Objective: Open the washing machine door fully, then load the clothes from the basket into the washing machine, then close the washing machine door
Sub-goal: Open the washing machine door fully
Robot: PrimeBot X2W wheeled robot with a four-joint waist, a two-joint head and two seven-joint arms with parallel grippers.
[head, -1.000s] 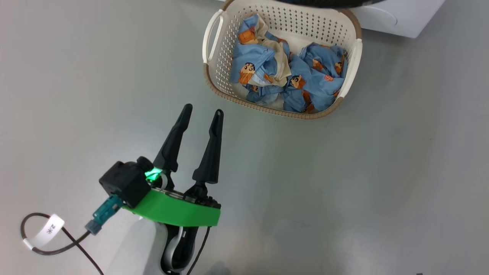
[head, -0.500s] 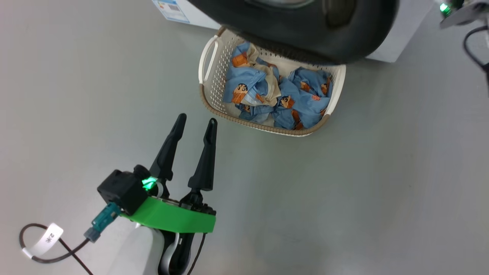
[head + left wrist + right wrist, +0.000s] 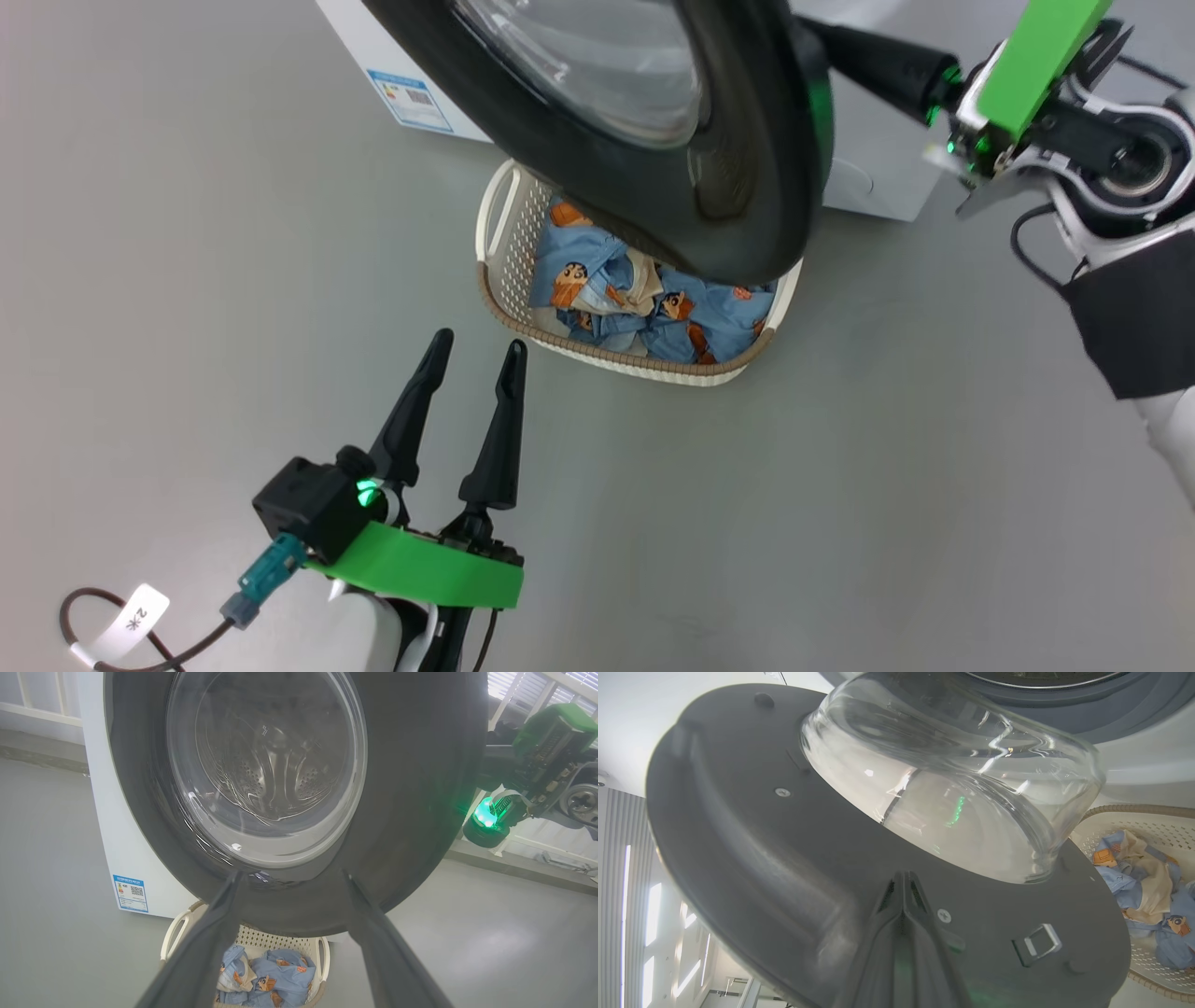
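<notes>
Looking down on the basket, cream-white and perforated with a brown rim, standing on a grey floor. Holding the clothes inside it, a light blue heap printed with orange cartoon figures and one cream patch. Showing the washing machine door swung out above the basket, glossy black rim overhanging and hiding the basket's far half, clear glass bowl at the centre. Placing the washing machine, white and boxy, just behind the basket, with a small blue label on its face beyond the basket's left handle. Catching the left gripper near the basket's front left corner, apart from it, jaws spread wide and empty, pointing toward the basket. Finding the right gripper up beyond the basket's right side, behind the door, jaws pressed together with nothing between them, tips set against the door's dark inner face just below the glass bowl. Revealing, through the glass in the left wrist view, the perforated steel drum above and behind the basket.
</notes>
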